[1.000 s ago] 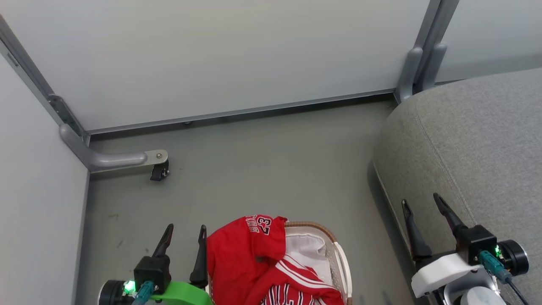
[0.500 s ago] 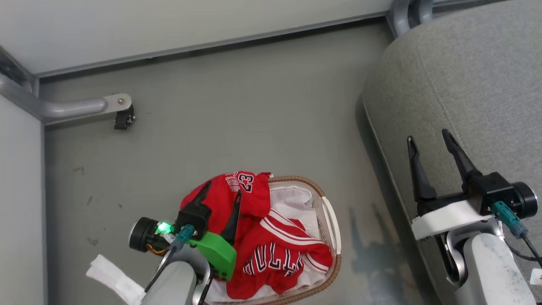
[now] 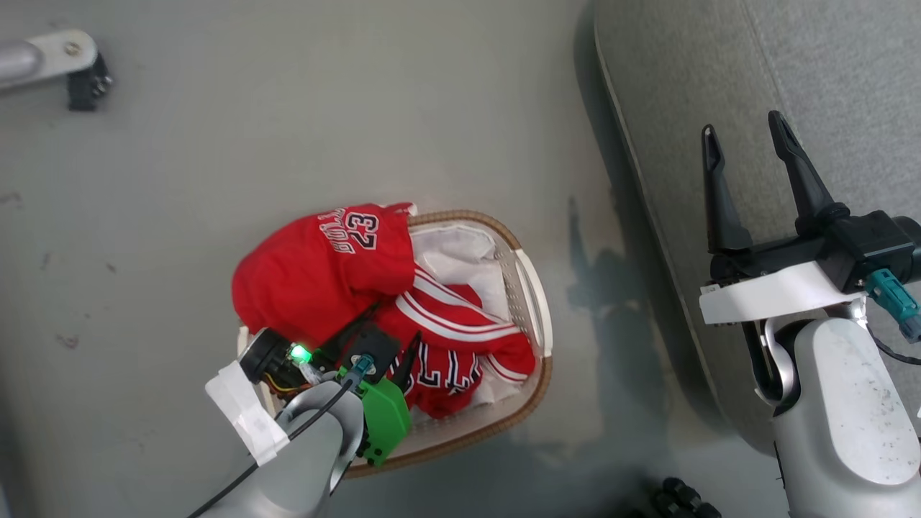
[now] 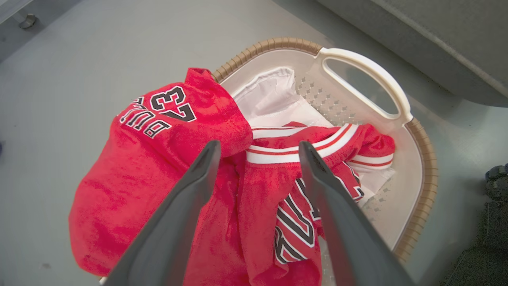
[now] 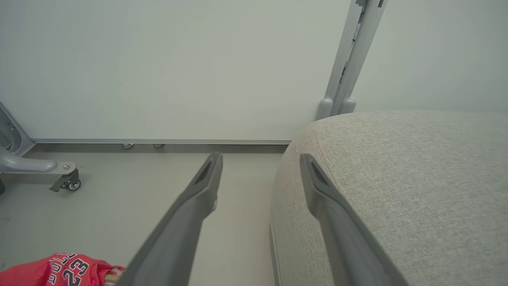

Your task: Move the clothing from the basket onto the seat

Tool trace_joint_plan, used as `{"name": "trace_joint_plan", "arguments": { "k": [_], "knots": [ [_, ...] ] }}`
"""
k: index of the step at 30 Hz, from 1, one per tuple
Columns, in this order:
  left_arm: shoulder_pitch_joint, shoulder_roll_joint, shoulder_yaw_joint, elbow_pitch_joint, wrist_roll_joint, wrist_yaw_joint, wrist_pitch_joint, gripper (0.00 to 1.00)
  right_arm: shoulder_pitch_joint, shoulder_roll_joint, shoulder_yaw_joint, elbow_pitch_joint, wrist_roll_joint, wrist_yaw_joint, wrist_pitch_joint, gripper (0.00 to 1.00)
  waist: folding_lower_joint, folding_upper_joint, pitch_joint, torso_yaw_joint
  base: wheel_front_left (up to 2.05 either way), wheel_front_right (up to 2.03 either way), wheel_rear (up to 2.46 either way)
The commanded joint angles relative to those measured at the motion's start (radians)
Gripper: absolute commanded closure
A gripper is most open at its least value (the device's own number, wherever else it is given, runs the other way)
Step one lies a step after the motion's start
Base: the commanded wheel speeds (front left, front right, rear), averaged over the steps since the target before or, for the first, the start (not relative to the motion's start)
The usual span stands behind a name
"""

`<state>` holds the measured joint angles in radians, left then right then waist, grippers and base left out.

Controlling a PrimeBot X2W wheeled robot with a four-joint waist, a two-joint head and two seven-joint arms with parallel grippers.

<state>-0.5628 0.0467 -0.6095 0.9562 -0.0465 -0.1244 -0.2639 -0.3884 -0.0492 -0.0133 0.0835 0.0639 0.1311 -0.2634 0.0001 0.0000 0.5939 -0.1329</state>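
My left gripper (image 4: 258, 147) low over basket (image 3: 536, 316), fingers spread wide, nothing held. Tips straddle fold where garments meet; touching cloth or just above, can't tell. All clothing in basket: "23" garment (image 3: 316, 273) draped over left rim, striped garment (image 3: 446, 331) inside on white liner (image 3: 460, 252). My right gripper (image 3: 742, 124) spread, empty, above seat (image 3: 827, 72) edge. Basket on floor (image 3: 288, 129), left of seat, apart. Caster (image 3: 83, 79) far left.

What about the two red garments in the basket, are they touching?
Touching: in the left wrist view the numbered garment overlaps the striped garment at its white band, with no gap.
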Motion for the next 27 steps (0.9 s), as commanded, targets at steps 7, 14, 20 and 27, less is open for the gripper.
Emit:
{"name": "trace_joint_plan", "arguments": {
  "k": [7,14,20,27],
  "knots": [
    [-0.087,0.010,-0.055,0.131,0.027,-0.006,-0.001,0.00,-0.029,-0.002,0.030,-0.014,0.040,-0.001,-0.002,0.00,-0.0001,0.0000,0.187,-0.118,0.00,0.00,0.00],
    [-0.127,0.030,-0.051,0.164,0.009,0.002,-0.001,0.00,-0.051,-0.002,0.034,-0.027,0.073,-0.001,-0.002,0.00,-0.0001,0.0000,0.237,-0.152,0.00,0.00,0.00],
    [-0.153,0.055,-0.043,0.200,-0.005,0.022,-0.001,0.00,-0.056,-0.002,0.041,-0.034,0.092,-0.001,-0.002,0.00,-0.0001,0.0000,0.254,-0.168,0.00,0.00,0.00],
    [-0.180,0.057,-0.031,0.263,-0.025,0.055,0.007,0.23,-0.052,-0.002,0.060,-0.029,0.112,-0.001,-0.002,0.00,-0.0001,0.0000,0.256,-0.182,0.00,0.00,0.00]
  ]
}}
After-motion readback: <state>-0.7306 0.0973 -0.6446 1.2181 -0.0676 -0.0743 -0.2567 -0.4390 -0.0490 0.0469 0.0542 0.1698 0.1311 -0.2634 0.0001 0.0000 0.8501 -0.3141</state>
